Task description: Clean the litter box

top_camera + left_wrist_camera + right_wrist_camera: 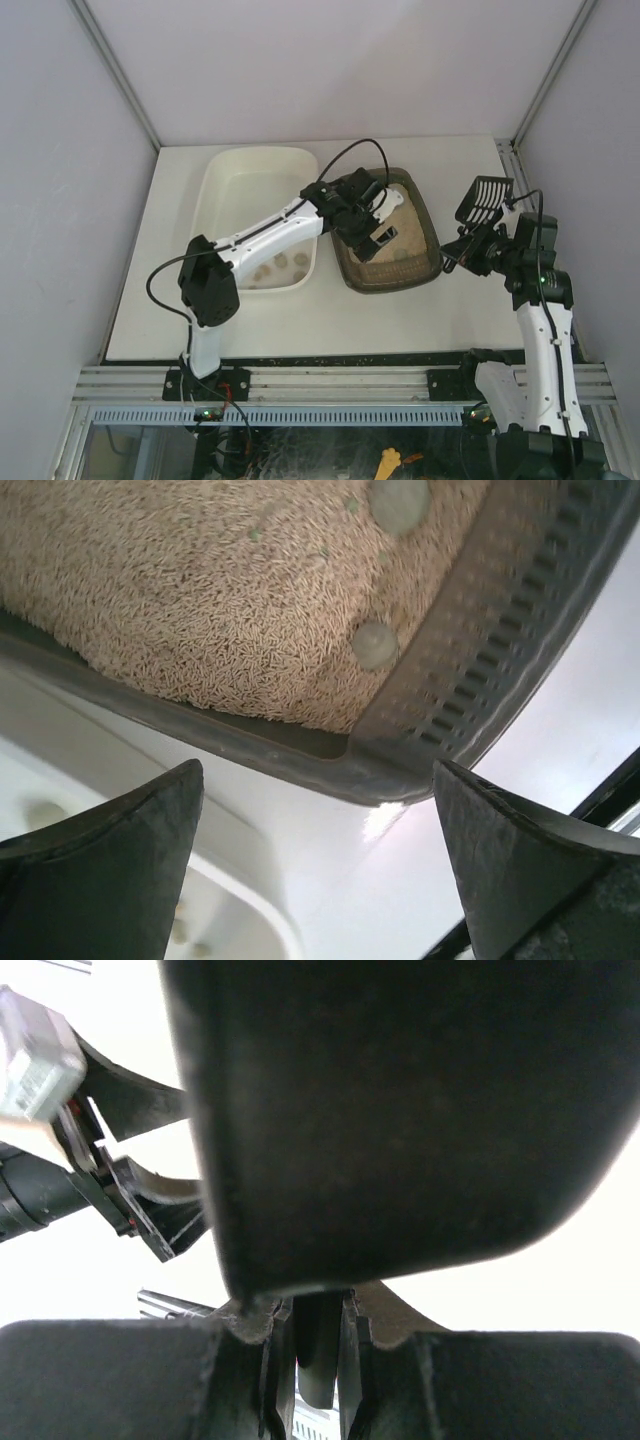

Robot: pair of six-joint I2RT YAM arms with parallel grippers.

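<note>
hovering: my left gripper [315, 780] is spread wide with nothing between the tips. the litter box [260, 748] rim lies just ahead of them, the white tub [250, 905] under them. past the rim two pale clumps [377, 645] sit in the litter, so sifting isn't finished, i judge. several lumps [280, 265] already lie in the tub. my right gripper [310, 1330] is clenched on the scoop [400, 1110] handle, beside the box. only overhead shows the scoop raised off the litter; the left wrist shows the clumps.
</note>
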